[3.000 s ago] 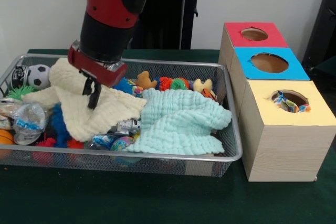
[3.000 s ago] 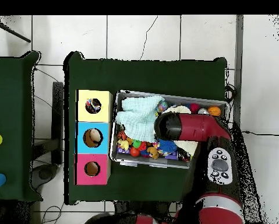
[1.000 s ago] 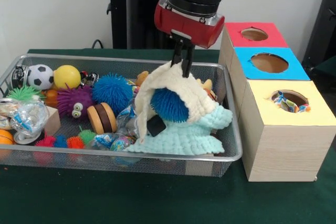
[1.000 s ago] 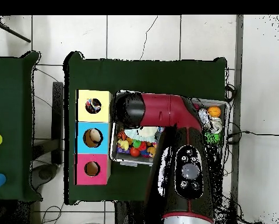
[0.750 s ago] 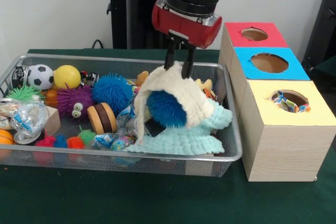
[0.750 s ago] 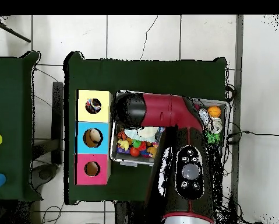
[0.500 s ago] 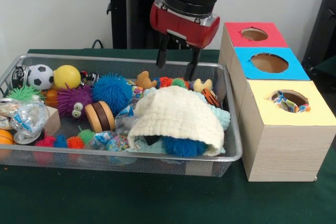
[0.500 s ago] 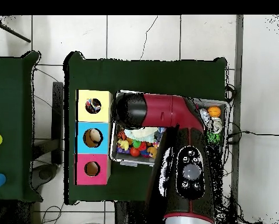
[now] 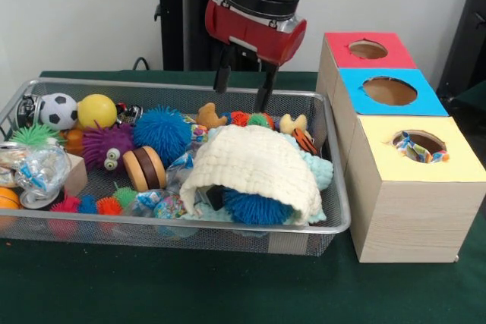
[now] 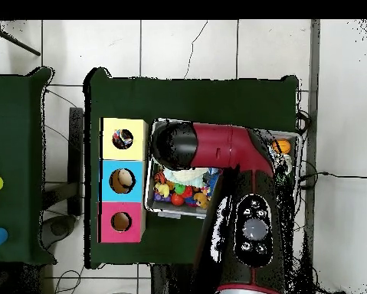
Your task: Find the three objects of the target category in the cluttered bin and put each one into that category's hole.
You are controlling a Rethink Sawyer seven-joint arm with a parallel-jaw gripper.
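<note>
My gripper (image 9: 243, 85) hangs open above the back of the wire bin (image 9: 190, 223), holding nothing. Just below it a cream cloth (image 9: 254, 166) lies heaped over a blue spiky ball (image 9: 254, 207) and a mint cloth (image 9: 317, 170). Uncovered in the bin are a larger blue spiky ball (image 9: 162, 130), a purple fuzzy toy with eyes (image 9: 108, 147), a wooden disc toy (image 9: 144, 169), a yellow ball (image 9: 96, 110) and a soccer ball (image 9: 55, 110). In the overhead view the arm (image 10: 217, 149) hides the gripper and most of the bin (image 10: 151, 205).
Three boxes with holes stand right of the bin: red (image 9: 368, 49), blue (image 9: 389, 90) and yellow (image 9: 418, 146), the yellow hole showing a patterned thing. Small plush animals (image 9: 209, 117) line the bin's back wall. Crinkly wrappers (image 9: 34, 176) fill its left end.
The gripper opened and let go of the cream cloth, which dropped over the blue spiky ball and mint cloth. Since letting go, the gripper has drifted slightly left and up.
</note>
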